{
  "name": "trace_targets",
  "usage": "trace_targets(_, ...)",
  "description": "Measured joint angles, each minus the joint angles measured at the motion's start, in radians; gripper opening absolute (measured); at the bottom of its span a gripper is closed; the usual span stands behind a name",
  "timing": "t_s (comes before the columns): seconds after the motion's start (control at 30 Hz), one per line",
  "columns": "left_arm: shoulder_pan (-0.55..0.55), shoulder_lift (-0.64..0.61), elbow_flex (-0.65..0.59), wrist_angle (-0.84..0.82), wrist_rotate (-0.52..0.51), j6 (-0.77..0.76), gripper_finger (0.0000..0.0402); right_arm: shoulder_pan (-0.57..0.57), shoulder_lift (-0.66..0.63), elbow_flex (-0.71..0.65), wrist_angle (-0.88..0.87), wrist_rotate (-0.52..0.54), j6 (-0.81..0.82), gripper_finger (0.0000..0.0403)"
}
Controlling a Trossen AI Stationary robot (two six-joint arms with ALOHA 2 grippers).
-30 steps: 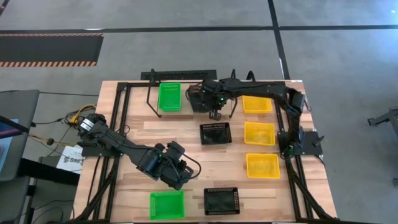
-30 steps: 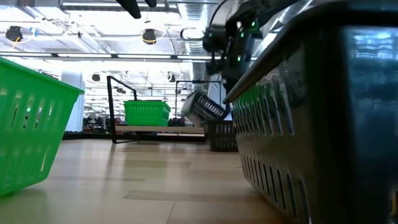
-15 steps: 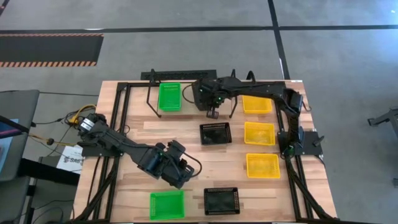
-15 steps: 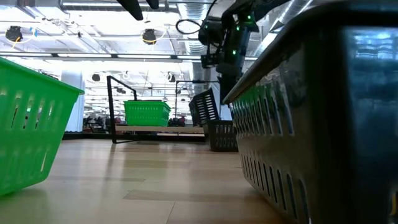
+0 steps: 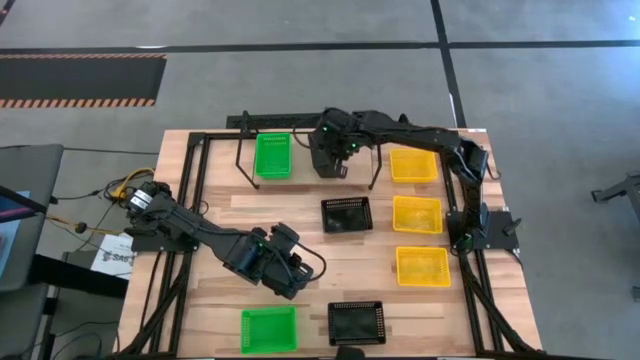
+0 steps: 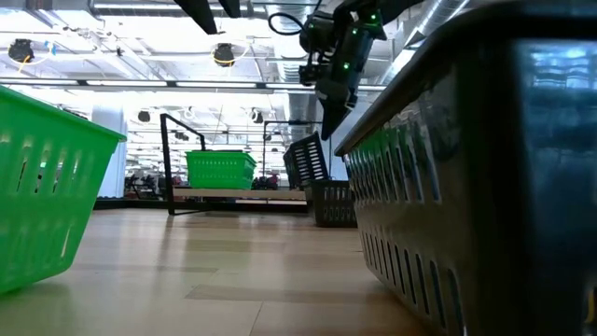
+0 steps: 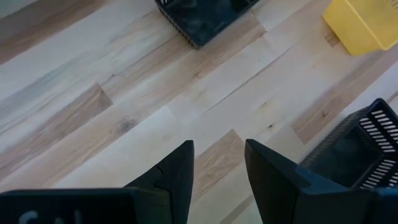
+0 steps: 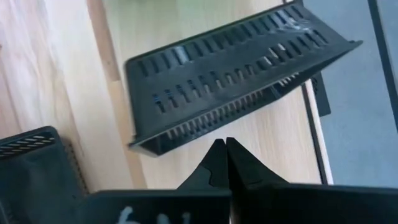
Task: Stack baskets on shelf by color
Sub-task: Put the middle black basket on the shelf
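The wooden table (image 5: 210, 215) fills the high view, which alone shows the whole layout. At its far edge stands the shelf (image 5: 305, 185) on thin black wire legs, with a green basket (image 5: 272, 156) on its left part and a black basket (image 5: 325, 158) on its middle part. In the right wrist view that black basket (image 8: 236, 81) appears tilted on one long edge over the light plank, and the low view confirms it: the basket (image 6: 306, 163) leans steeply above another black one on the table, something the overhead picture barely hints at.

The right gripper (image 5: 337, 145) hangs just above the tilted basket with its fingers pressed together on nothing (the wrist view shows them meeting at a single seam, clear of the basket's rim).

3 yellow baskets (image 5: 417, 213) lie in a column along the table's right side, with a black basket (image 5: 347, 214) at the table's centre beside the middle one. At the near edge sit a second green basket (image 5: 268, 328) and another black basket (image 5: 356, 322); the low view sees these 2 only as huge walls at either side.

The left gripper (image 5: 285, 282) waits raised over bare wood near the table's middle, its fingers (image 7: 177, 171) parted and gripping nothing.
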Motion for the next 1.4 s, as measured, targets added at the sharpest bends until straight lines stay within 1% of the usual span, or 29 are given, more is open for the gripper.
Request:
trace_targets(0.17,0.000,0.000,0.000,0.000,0.001,0.000,0.0130,-0.005,0.001,-0.001,0.025,-0.025,0.000,0.0000)
trace_targets(0.47,0.000,0.000,0.000,0.000,0.001,-0.019,0.0130,0.028,0.001,-0.001,0.080,-0.051,0.001,0.0000)
trace_targets(0.6,0.000,0.000,0.000,0.000,0.000,-0.019,0.0130,0.038,0.001,-0.001,0.116,-0.054,0.008,0.0000)
trace_targets(0.87,0.000,0.000,0.000,0.000,0.000,-0.021,0.0130,0.043,0.002,-0.002,0.121,-0.058,0.016,0.0000)
trace_targets(1.03,0.000,0.000,0.000,0.000,0.000,-0.020,0.0130,0.043,0.002,-0.002,0.102,-0.057,0.032,0.0000)
trace_targets(1.27,0.016,0.000,0.000,-0.010,0.000,-0.016,0.0130,0.034,-0.019,-0.002,-0.013,-0.052,0.035,0.0000)
trace_targets(1.4,0.042,0.000,0.000,-0.010,-0.001,0.016,0.0130,-0.002,-0.031,-0.002,0.003,-0.072,0.054,0.0000)
